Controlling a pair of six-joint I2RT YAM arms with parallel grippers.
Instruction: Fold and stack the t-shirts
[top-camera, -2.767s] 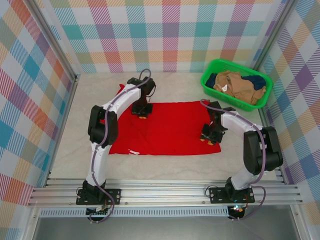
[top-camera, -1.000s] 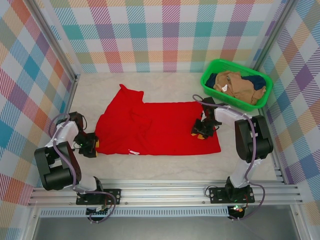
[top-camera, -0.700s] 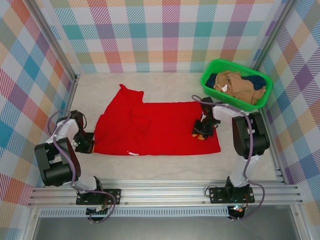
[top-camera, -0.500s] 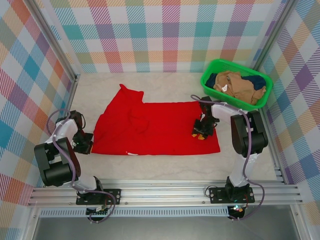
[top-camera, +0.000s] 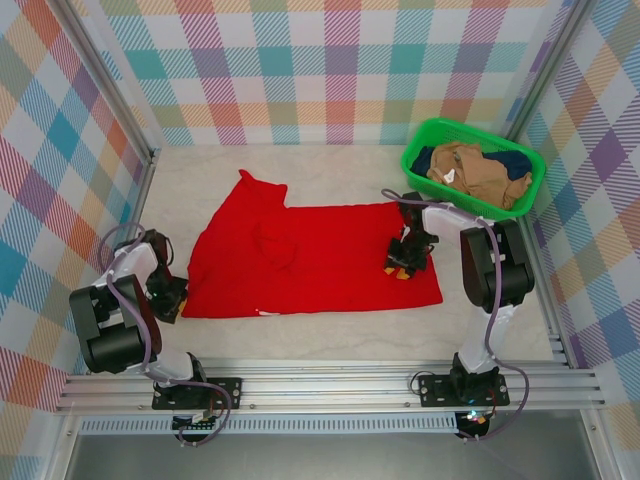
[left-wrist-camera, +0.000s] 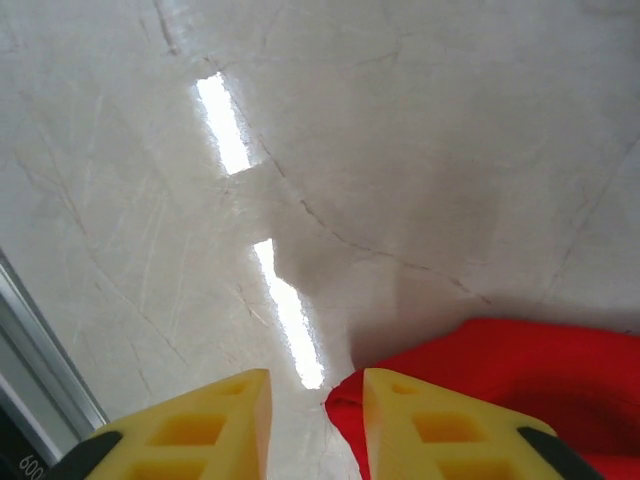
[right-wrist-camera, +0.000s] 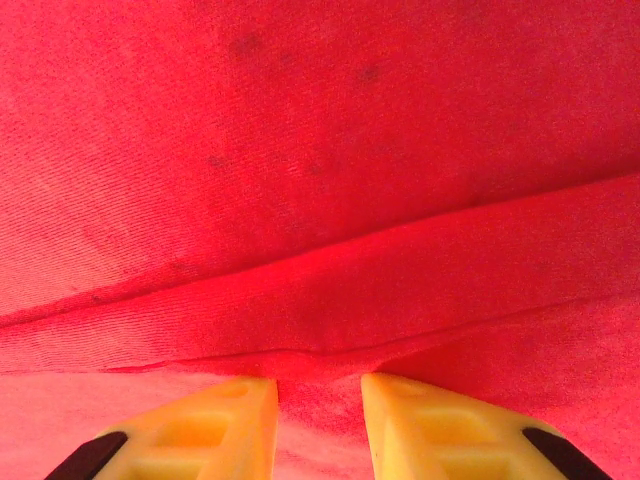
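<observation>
A: Red shirt (top-camera: 310, 262), long axis left to right. Which arm is nearer its near-left corner?
B: Left gripper (left-wrist-camera: 315, 388), slightly parted, corner poking in from the right, ungripped. Right gripper (right-wrist-camera: 318, 388), likewise parted, empty, rests farther right on cloth.

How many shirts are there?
3: the red t-shirt spread on the table, and the tan t-shirt and dark navy t-shirt bunched in the green basket. More may be hidden underneath.
</observation>
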